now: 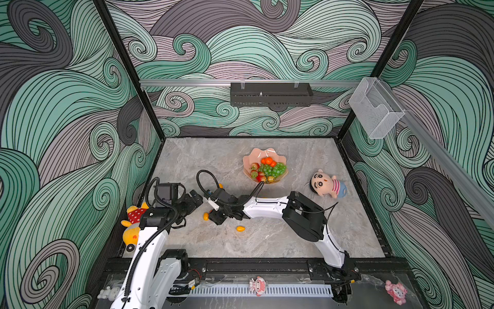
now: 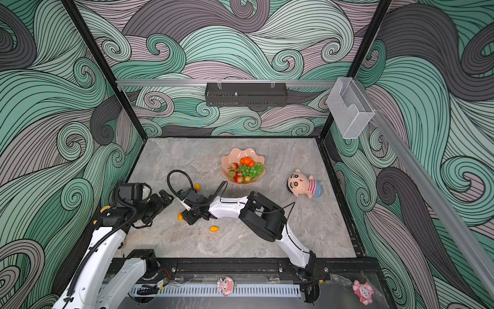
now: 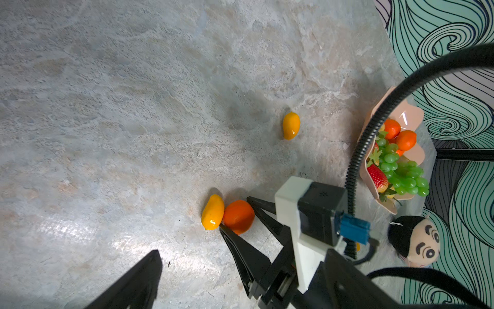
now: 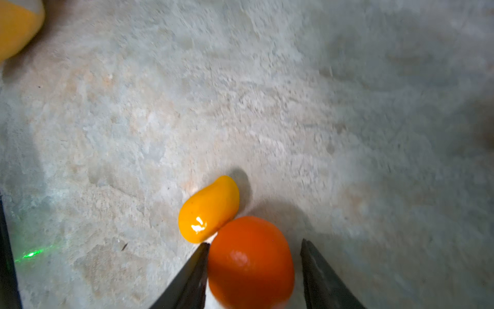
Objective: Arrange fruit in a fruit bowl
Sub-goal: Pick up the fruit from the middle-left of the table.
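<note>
1. Right fingers (image 4: 187,278) are low over the surface (image 1: 267,240), about half open, straddling a loose tangerine (image 4: 248,264). One finger touches its side and a thin gap shows at the other. The tangerine sits on the surface and is not clamped.
2. Obstruction: a yellow oval (image 4: 208,208) lies against the tangerine, right at the tip of the touching finger.
3. Left fingers (image 3: 133,281) are spread wide and hold nothing. In both top views they hang just beside the right wrist, at the near left of the surface. Both of them show in the left wrist view.
4. Bowl (image 1: 264,153) is at the far centre of the surface, well apart from both sets of fingers. Inside it are tangerines (image 1: 268,161), grapes (image 1: 275,169) and strawberries (image 1: 255,166).
5. Other loose fruit: a second oval (image 1: 240,228) lies on the near side of the right forearm. A third oval (image 1: 220,185) lies between the right wrist and the bowl, partly hidden by the arm's hardware.
6. In the left wrist view the right arm's cable (image 3: 353,166) crosses in front of the bowl and hides part of its rim.
7. Bystanders: a boy doll (image 1: 327,186) lies to the right of the bowl. A yellow doll (image 1: 132,232) at the left edge is partly under the left arm. A clear box (image 1: 377,107) hangs on the right wall and a black tray (image 1: 270,95) on the back rail.
</note>
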{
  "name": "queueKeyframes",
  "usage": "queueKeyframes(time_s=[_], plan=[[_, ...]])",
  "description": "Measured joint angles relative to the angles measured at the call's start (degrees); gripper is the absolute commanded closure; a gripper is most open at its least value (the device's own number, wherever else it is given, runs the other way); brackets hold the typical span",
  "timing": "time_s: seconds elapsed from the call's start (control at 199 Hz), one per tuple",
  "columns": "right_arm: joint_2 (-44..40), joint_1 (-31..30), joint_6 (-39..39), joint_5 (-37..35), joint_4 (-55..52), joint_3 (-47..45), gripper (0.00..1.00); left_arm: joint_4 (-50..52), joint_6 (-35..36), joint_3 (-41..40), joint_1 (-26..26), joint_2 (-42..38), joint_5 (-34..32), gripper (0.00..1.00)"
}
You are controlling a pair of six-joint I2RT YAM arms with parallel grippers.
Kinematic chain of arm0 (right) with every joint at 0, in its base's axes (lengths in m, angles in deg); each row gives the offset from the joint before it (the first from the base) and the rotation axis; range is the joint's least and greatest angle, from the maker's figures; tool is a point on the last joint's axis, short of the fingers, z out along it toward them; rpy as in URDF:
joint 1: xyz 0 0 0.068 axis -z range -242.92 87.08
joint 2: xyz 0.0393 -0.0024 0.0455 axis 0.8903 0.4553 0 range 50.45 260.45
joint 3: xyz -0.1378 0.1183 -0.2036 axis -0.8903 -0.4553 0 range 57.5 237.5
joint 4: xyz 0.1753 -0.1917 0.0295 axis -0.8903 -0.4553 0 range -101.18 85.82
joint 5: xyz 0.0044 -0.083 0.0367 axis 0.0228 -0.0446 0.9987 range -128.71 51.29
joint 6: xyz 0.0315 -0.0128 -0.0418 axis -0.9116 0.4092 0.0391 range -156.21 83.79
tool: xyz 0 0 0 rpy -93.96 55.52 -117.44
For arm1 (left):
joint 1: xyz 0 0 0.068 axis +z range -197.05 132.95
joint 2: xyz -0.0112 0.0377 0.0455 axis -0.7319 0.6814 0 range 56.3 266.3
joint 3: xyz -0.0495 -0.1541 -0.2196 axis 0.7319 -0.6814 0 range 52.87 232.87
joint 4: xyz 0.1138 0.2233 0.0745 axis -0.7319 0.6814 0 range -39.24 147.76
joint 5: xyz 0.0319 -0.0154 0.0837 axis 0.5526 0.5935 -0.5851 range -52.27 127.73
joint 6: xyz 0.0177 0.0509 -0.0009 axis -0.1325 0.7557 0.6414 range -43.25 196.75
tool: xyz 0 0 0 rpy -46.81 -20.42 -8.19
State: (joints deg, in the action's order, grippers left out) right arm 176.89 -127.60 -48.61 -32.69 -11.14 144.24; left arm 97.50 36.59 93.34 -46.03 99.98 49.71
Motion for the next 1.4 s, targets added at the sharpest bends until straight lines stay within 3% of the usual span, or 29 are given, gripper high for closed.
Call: queueKeyframes(time_s=[0.473, 0.789, 1.202, 1.403], plan=[[0.02, 0.0, -0.39, 0.46, -0.13, 0.02, 0.6, -0.02, 0.02, 0.0, 0.0, -0.04, 0.09, 0.02], [-2.16, 0.0, -1.55, 0.44, 1.2, -3.72, 0.62, -1.68, 0.11, -0.11, 0.09, -0.39, 2.89, 0.02], [-14.93, 0.02, -3.5, -0.04, 2.97, -17.46, 0.64, -3.19, 0.94, -0.9, -0.5, 1.16, 7.67, 0.03], [-25.51, 0.11, -4.37, -1.73, 3.5, -26.05, 0.64, -5.33, 0.59, -1.7, -5.44, 4.2, 7.98, 0.03]])
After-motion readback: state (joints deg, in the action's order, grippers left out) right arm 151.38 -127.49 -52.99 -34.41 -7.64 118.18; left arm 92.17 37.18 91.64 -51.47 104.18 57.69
